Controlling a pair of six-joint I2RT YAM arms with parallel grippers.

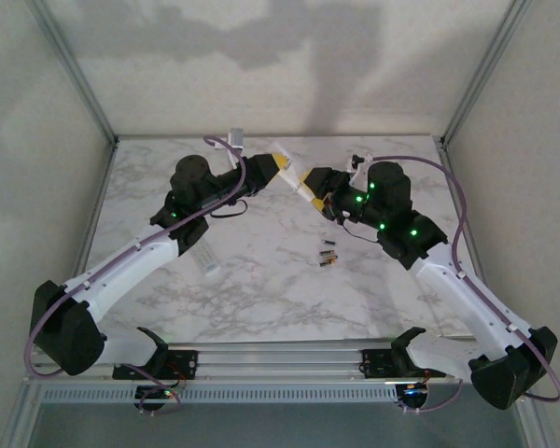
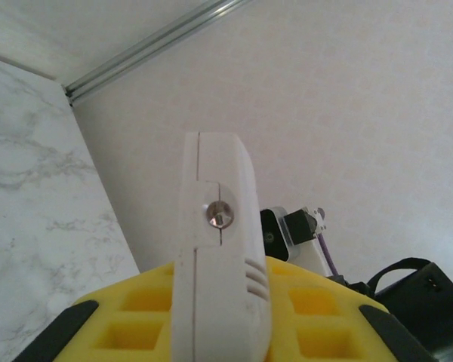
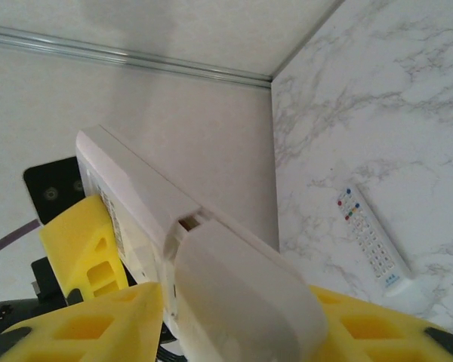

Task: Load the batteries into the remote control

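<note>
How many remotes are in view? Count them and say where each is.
2. One white remote is held above the table in the left gripper, its far end between the jaws of the right gripper. The slim remote lies on the table by the left arm.

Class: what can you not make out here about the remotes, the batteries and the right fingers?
- batteries: top view, too small to count.
- slim remote: right wrist view, button labels too small; top view, small and faint.
- held remote: left wrist view, bottom edge cuts it off, face turned away.
- right fingers: right wrist view, held remote hides whether they grip.
</note>
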